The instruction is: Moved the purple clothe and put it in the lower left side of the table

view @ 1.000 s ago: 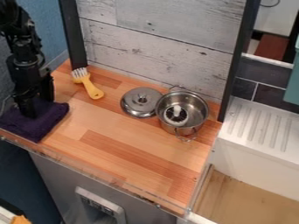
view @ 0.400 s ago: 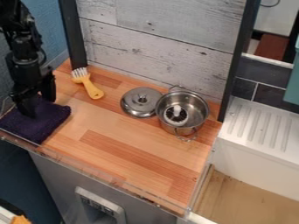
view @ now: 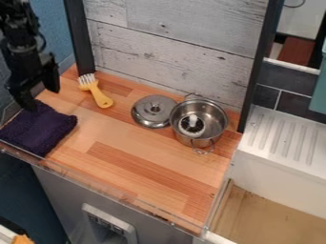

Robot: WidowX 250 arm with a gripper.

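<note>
The dark purple cloth [view: 39, 129] is laid on the lower left of the wooden table [view: 137, 147], close to the front edge; a thick, roughly four-sided pad is formed by it, set at a slant; its fuzzy surface is creased and slightly humped, and its right corner is rounded.

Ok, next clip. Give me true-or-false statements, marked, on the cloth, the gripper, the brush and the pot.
The purple cloth lies at the left end of the table. True.
The gripper is shut. False: the gripper's fingers are spread apart.
The yellow brush has its bristles toward the back panel. True.
The lid covers the pot. False: the lid lies beside the pot.
Something with a white tip is inside the pot. True.
</note>
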